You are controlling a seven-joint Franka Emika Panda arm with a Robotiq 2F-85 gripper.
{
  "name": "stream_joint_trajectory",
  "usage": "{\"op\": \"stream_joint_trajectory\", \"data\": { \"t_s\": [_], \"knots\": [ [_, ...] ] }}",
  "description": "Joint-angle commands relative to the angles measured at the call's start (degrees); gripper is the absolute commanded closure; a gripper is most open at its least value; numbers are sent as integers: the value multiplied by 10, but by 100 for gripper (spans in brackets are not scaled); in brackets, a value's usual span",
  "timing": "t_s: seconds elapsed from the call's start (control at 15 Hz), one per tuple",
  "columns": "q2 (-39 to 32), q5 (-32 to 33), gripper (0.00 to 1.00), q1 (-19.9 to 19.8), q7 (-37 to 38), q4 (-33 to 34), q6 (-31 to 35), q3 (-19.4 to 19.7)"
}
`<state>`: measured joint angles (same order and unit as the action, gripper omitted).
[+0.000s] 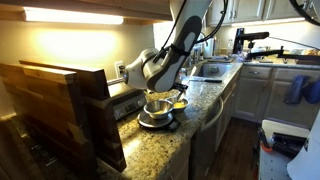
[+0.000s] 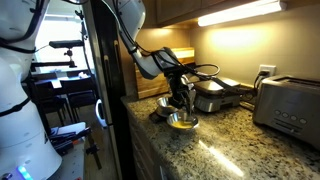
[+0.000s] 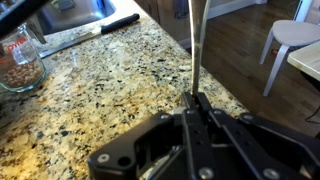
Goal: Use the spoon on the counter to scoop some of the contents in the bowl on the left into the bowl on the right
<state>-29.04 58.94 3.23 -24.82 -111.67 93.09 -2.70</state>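
Note:
In the wrist view my gripper [image 3: 198, 98] is shut on the thin metal handle of the spoon [image 3: 194, 45]. The handle runs straight up out of the frame, so the spoon's scoop end is out of view. Beneath it lies the speckled granite counter [image 3: 110, 80]. In both exterior views the gripper [image 1: 165, 90] [image 2: 180, 96] hangs low over two bowls near the counter's edge. One is a metal bowl [image 1: 155, 106] [image 2: 163, 103], the other a bowl with yellow contents [image 1: 180, 102] [image 2: 182, 122]. The bowls do not show in the wrist view.
A glass jar [image 3: 20, 62] and a knife [image 3: 85, 35] lie on the counter towards the sink [image 1: 208, 70]. A wooden block [image 1: 60, 110] stands beside the bowls. A toaster [image 2: 290, 105] and a dark appliance [image 2: 215, 95] sit behind them. A white stool [image 3: 292, 40] stands on the floor.

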Motion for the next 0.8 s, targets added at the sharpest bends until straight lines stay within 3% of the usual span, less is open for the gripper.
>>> {"op": "stream_joint_trajectory", "data": {
  "t_s": [0.0, 0.73],
  "knots": [
    [-12, 30, 96, -8, 2, 6, -6, 1],
    [-34, 46, 96, -4, -28, 0, 1, -18]
  ]
}}
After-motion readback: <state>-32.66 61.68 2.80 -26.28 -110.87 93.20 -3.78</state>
